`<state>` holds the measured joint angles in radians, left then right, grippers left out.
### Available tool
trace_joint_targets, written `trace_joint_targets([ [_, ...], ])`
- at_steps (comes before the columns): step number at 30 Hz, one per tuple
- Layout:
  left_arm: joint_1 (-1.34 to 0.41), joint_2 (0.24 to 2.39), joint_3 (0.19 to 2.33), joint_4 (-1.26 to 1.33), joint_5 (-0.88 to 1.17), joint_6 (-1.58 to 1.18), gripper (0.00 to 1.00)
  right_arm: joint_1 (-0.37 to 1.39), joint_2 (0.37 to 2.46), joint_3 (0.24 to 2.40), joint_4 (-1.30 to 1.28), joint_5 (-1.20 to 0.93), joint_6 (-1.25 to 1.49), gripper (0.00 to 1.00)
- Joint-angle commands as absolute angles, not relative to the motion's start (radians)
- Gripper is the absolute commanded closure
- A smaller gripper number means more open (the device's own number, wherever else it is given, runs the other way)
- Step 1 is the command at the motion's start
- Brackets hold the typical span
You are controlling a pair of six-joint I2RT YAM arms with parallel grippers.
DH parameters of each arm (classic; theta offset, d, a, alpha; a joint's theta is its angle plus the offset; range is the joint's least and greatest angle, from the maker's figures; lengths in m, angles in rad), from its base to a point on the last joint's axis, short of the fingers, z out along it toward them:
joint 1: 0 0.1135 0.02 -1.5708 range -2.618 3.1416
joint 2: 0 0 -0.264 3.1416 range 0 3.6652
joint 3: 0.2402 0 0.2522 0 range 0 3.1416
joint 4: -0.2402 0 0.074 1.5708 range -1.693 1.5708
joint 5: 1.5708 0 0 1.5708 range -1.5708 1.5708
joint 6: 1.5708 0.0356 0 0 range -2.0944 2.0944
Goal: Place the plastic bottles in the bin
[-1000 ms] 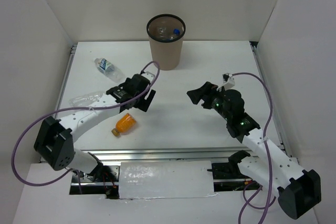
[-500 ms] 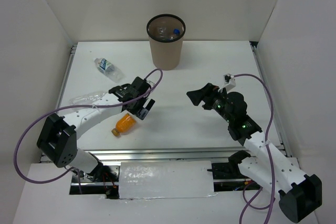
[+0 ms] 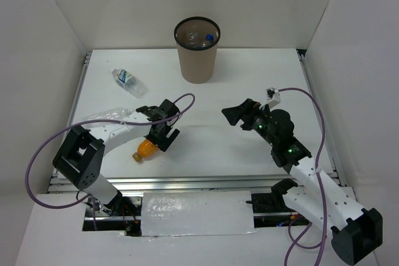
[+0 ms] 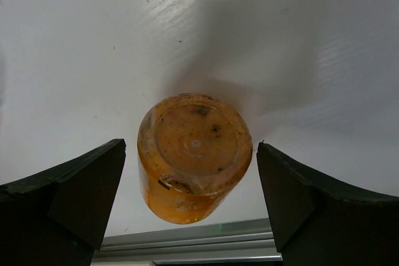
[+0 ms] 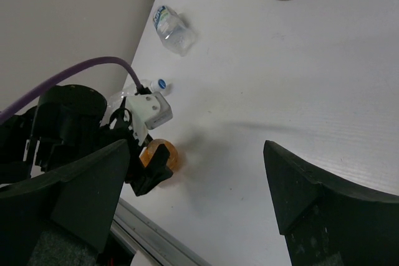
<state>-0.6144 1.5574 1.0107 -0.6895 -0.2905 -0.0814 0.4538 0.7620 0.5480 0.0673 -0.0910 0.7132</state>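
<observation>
The orange bottle [image 3: 145, 149] lies on its side on the white table near the front left. In the left wrist view its base [image 4: 194, 154] faces the camera, between my fingers. My left gripper [image 3: 163, 136] is open and straddles the bottle's base end without touching it. A blue-labelled bottle [image 3: 126, 80] lies at the far left, and a bare clear bottle [image 3: 103, 115] lies beside my left arm. The brown bin [image 3: 197, 54] stands at the back centre with bottles [image 3: 198, 37] inside. My right gripper [image 3: 235, 114] is open and empty above the table's middle right.
White walls close in the table on three sides. A metal rail [image 3: 187, 182] runs along the near edge, just beyond the orange bottle. The right wrist view shows the left gripper [image 5: 146, 166], the orange bottle [image 5: 163, 157] and the blue-labelled bottle [image 5: 171, 29].
My left gripper has swung down and toward the near left, from mid-table to the orange bottle's base end. The right arm has barely moved.
</observation>
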Motion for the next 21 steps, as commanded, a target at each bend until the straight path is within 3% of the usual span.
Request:
trace_joint_targets([
  [1, -0.598, 1.586, 1.005, -0.683, -0.304, -0.078, 0.01, 0.459, 0.747, 0.549, 0.101, -0.097, 0.703, 0.05],
  [4, -0.598, 1.612, 1.019, -0.687, -0.301, -0.086, 0.09, 0.459, 0.746, 0.548, 0.101, -0.098, 0.701, 0.05],
  [6, -0.598, 1.617, 1.040, -0.692, -0.293, -0.092, 0.23, 0.459, 0.744, 0.548, 0.100, -0.097, 0.701, 0.05],
  [7, -0.598, 1.617, 1.054, -0.698, -0.295, -0.098, 0.35, 0.459, 0.742, 0.548, 0.100, -0.095, 0.701, 0.05],
  [8, -0.598, 1.617, 1.072, -0.706, -0.307, -0.104, 0.58, 0.459, 0.742, 0.546, 0.100, -0.095, 0.703, 0.05],
  [13, -0.601, 1.585, 1.375, -0.799, -0.311, -0.165, 0.91, 0.459, 0.739, 0.546, 0.100, -0.084, 0.699, 0.05],
  [16, -0.627, 1.578, 1.635, -0.738, -0.275, -0.183, 0.99, 0.459, 0.736, 0.545, 0.100, -0.080, 0.698, 0.05],
  [21, -0.643, 1.542, 1.793, -0.390, -0.189, -0.233, 1.00, 0.462, 0.718, 0.535, 0.107, -0.052, 0.687, 0.05],
])
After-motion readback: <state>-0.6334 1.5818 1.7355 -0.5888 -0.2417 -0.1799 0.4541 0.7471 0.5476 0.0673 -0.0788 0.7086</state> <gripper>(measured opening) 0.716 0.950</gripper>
